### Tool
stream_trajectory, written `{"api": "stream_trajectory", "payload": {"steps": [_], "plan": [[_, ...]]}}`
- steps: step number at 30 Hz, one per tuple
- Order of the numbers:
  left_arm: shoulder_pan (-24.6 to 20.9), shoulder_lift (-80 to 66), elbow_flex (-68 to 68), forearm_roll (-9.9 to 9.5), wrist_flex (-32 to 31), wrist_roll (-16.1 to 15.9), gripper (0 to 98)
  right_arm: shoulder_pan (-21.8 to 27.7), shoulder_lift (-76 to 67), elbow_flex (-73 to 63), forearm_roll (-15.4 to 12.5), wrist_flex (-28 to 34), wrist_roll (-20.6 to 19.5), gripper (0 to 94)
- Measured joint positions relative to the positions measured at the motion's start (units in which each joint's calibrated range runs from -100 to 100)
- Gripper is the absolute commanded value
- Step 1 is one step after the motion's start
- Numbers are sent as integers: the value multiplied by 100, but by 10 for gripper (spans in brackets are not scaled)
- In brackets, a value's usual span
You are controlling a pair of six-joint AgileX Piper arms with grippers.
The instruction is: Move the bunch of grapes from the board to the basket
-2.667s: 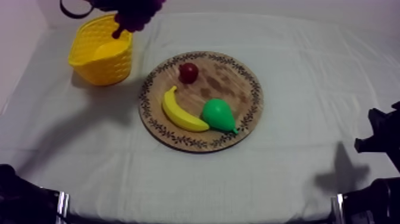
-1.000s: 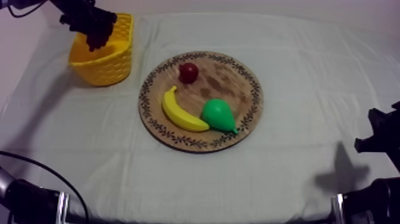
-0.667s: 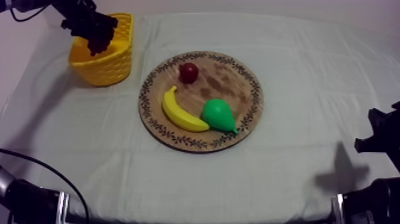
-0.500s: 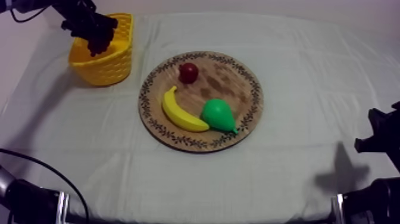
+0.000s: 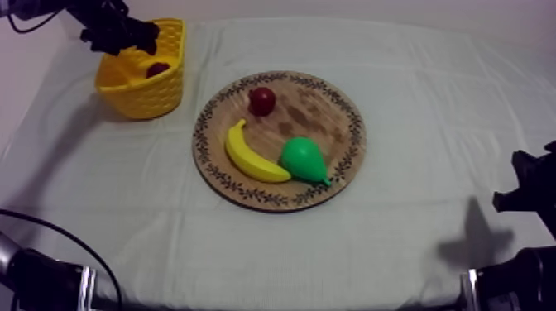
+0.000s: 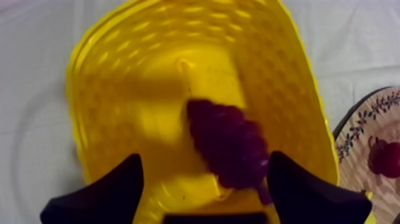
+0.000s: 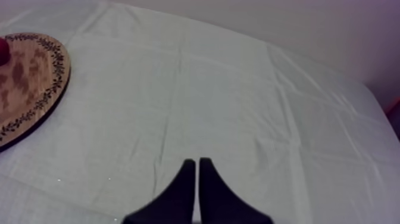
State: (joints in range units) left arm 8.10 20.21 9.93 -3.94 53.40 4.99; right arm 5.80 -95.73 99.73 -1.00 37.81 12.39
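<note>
The dark purple bunch of grapes (image 6: 229,146) lies inside the yellow basket (image 6: 113,89), free of any grip. My left gripper (image 6: 203,158) hangs just above it, fingers (image 6: 113,193) spread wide with nothing between them. From above, the left gripper (image 5: 117,33) sits over the basket's (image 5: 145,95) far rim at the table's back left, and the grapes (image 5: 157,69) peek out inside. My right gripper (image 7: 197,164) rests low at the right, its fingers together as a narrow wedge over bare cloth.
The round wooden board (image 5: 331,99) in the middle of the table carries a small red fruit (image 5: 262,100), a banana (image 5: 252,155) and a green pear (image 5: 304,159). The right arm (image 5: 529,194) sits at the table's right edge.
The left gripper has let go of the grapes, which now lie in the basket. It moved down and across to the basket and opened. The right arm has not moved.
</note>
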Motion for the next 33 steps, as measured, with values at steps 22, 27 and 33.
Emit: {"api": "stream_trajectory", "payload": {"steps": [22,27,33], "plan": [[325,-1974,1558,55,-510,122,423,0,0,0,0,0,0,2],[343,-2833,2354,55,-801,143,307,0,0,0,0,0,0,2],[223,-3966,3532,50,-1341,45,196,0,0,0,0,0,0,2]]}}
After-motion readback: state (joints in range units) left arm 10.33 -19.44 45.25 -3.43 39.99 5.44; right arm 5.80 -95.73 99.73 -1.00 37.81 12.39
